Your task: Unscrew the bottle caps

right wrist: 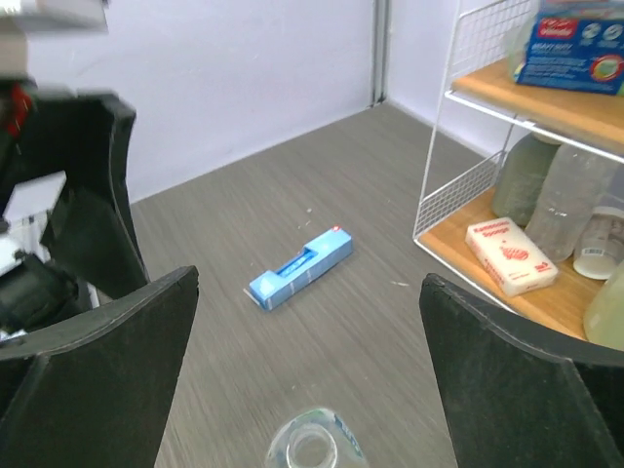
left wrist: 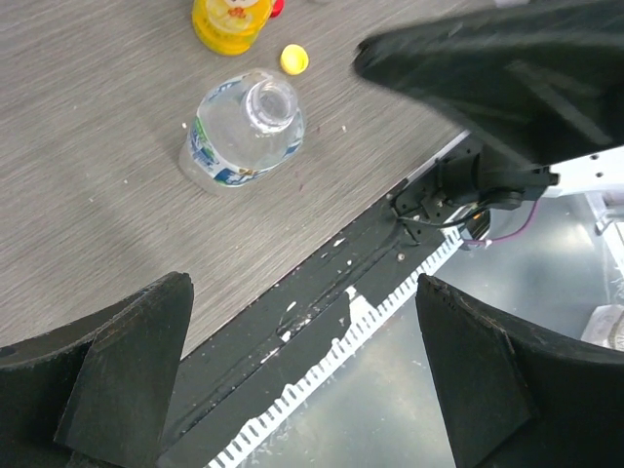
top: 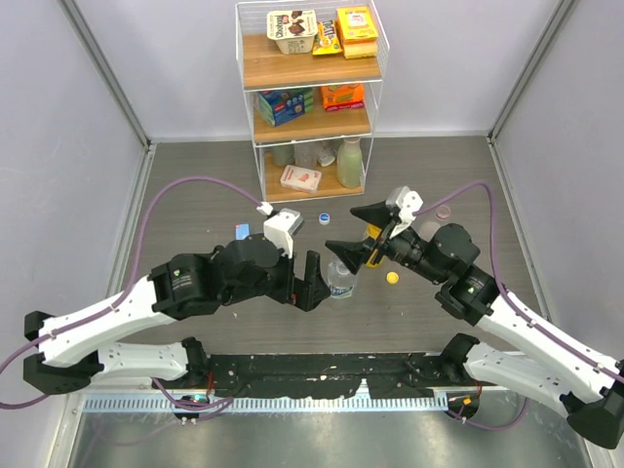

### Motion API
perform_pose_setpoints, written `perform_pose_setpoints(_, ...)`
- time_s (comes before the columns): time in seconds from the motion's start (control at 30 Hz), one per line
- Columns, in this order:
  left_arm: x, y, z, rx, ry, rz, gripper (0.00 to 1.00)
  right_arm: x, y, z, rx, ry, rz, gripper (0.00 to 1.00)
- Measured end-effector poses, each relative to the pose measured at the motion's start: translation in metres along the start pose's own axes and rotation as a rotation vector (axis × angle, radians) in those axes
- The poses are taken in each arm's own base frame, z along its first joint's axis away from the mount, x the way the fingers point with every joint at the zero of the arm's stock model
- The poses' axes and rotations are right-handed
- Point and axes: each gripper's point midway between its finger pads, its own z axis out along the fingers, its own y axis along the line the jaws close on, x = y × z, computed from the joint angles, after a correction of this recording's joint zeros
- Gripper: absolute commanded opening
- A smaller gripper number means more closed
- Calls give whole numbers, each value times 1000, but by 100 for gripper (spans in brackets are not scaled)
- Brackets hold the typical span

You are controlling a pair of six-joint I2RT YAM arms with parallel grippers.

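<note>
At frame centre, the upright water bottle (top: pixel 340 284) stands just beside the left hand (top: pixel 319 281). The right hand (top: pixel 342 228) hangs just upper-right of it. Both gape empty.

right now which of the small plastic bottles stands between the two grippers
The short clear water bottle with the blue label, mouth open, between the left gripper and right gripper. The yellow-orange juice bottle stands farther back, beside the right gripper.

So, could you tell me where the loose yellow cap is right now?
In the top view the yellow cap lies on the table right of centre, beside the uncapped water bottle and the yellow juice bottle.
</note>
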Motion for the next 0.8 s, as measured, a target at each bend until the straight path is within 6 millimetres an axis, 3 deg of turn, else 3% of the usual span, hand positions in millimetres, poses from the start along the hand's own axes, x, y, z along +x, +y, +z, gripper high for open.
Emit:
perform_pose_setpoints(0.1,9,5,7,-33,40,11,100,-15,-6,-1,46,-29,7,100)
perform_pose_setpoints(0.4,29,15,16,-81,120,15,100,-35,-21,-14,157,-85,45,100)
perform_pose_setpoints(0.8,47,28,21,-115,158,27,100,-44,-40,-20,276,-89,65,100)
